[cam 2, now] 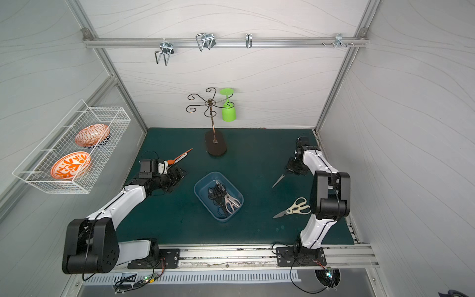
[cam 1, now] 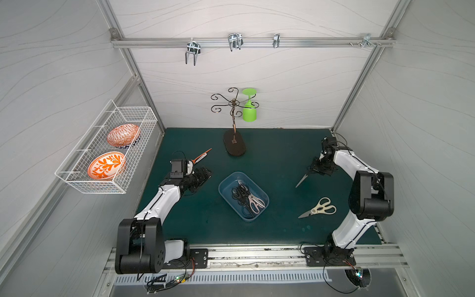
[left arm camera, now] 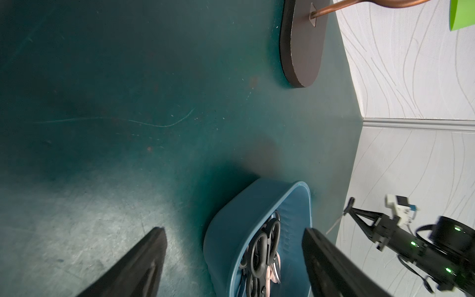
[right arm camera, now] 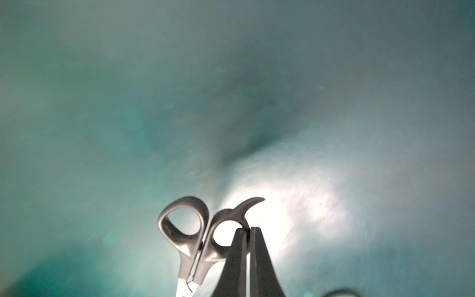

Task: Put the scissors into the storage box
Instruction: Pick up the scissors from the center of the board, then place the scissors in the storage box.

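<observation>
The green table point(cam 1: 282, 154) carried a blue box point(cam 1: 226, 186) near its middle. Cream scissors point(cam 1: 320, 207) lay to the box's right. A dark stand base point(cam 1: 234, 145) stood behind it. An orange tool point(cam 1: 203, 156) lay behind and left.

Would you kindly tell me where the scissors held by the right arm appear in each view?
In a top view: held scissors right of centre, blade slanting down-left.
In a top view: same place.
Left wrist: thin pale blade past the storage box.
Right wrist: grey loops close up, one in the right pincer.
Shared landmark: that pincer, shut on the loop.
</observation>
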`<move>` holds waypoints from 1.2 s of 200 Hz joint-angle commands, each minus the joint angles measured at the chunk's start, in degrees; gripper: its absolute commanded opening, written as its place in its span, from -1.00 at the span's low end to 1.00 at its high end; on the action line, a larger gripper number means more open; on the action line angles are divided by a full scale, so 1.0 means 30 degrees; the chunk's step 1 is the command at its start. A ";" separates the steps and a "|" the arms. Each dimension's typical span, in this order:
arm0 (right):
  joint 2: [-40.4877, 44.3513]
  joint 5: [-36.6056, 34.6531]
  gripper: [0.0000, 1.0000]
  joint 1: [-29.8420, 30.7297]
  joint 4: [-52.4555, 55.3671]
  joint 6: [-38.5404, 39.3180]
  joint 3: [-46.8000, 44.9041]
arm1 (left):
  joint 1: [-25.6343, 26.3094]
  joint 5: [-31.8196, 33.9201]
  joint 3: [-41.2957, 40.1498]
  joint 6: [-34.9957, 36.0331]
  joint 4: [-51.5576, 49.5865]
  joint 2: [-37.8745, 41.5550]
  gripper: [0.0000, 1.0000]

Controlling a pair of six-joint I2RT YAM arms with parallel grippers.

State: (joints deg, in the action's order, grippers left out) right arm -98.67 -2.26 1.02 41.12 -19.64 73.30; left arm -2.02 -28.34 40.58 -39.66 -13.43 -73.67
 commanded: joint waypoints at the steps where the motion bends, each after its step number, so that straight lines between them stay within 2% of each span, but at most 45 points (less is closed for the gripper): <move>1: 0.1418 0.0493 -1.00 0.0870 0.1479 0.0262 0.0530 | 0.0066 -0.0222 0.0156 -0.0021 0.0411 0.0068 0.74; 22: 0.2399 0.1042 -1.00 0.2480 0.1965 0.0222 0.0862 | 0.0059 -0.0266 0.0247 -0.0008 0.0378 0.0084 0.74; 55: 0.2694 0.1376 -1.00 0.6443 0.2915 0.0244 0.2203 | 0.0061 -0.0223 0.0253 0.0036 0.0225 0.0245 0.74; 87: 0.2216 0.2185 -1.00 1.0511 0.2173 -0.0549 0.3182 | 0.0066 0.0083 0.0273 0.0152 -0.0029 0.0435 0.74; 121: 0.0829 0.0854 -1.00 1.4087 0.1701 -0.0006 0.4433 | 0.0001 0.0435 0.0342 0.0262 -0.0436 0.0471 0.74; 186: -0.1546 0.0075 -1.00 1.6843 0.0524 0.2573 0.4684 | -0.0044 0.0539 0.0372 0.0315 -0.0509 0.0585 0.74; 240: -0.3532 -0.0437 -1.00 1.7499 -0.0092 0.3108 0.5098 | -0.0055 0.0555 0.0332 0.0329 -0.0445 0.0556 0.74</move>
State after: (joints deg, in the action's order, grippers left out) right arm -106.83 -2.37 52.90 42.35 -11.92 87.22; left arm -2.04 -27.35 40.58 -39.46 -15.16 -72.77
